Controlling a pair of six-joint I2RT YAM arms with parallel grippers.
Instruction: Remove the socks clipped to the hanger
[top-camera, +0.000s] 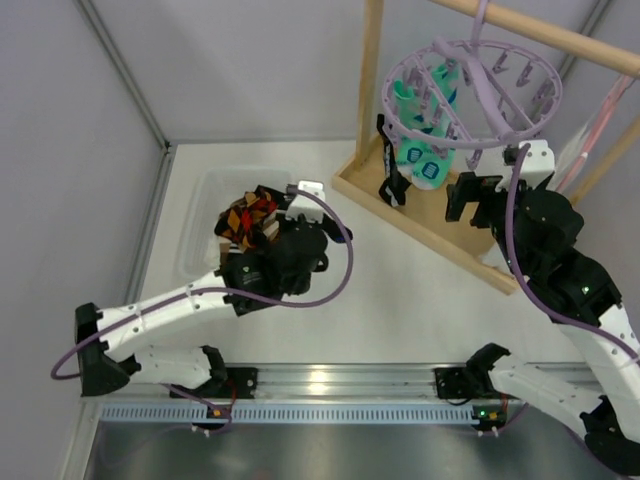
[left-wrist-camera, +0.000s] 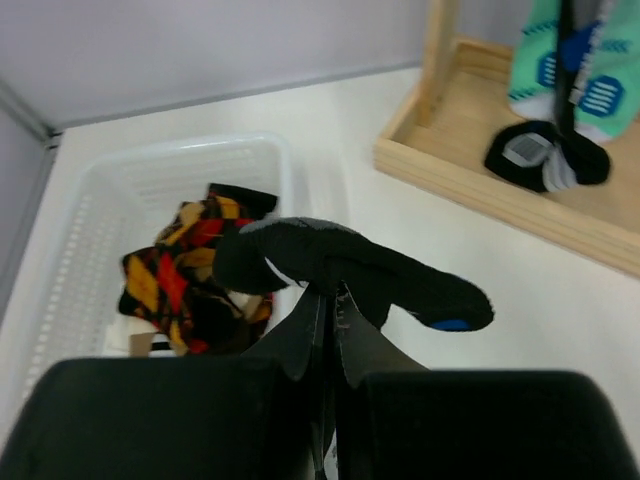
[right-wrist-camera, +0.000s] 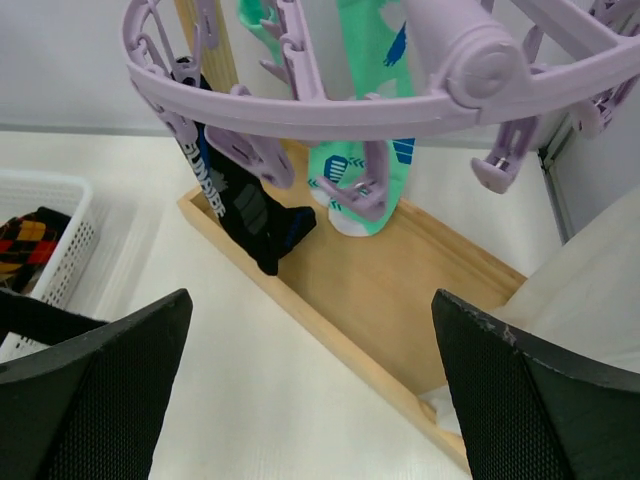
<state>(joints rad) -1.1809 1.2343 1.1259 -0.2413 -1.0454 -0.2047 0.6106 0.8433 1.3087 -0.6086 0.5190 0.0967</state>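
Left pincer (left-wrist-camera: 330, 300) clenched on a black sock (left-wrist-camera: 350, 265), basket (left-wrist-camera: 60, 260) just below and ahead: let go here, it may snag the rim. Right pincer (right-wrist-camera: 310, 340) gapes empty under the hanger (right-wrist-camera: 330, 110); mint socks (right-wrist-camera: 365, 60) clipped just above, and a skewed tug could swing the hanger.

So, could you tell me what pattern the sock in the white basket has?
Argyle sock: orange, red, yellow on black; clearest from the left wrist.

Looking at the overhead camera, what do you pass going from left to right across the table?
White basket → argyle socks lying in it → hanging black sock → mint socks → right gripper, open.
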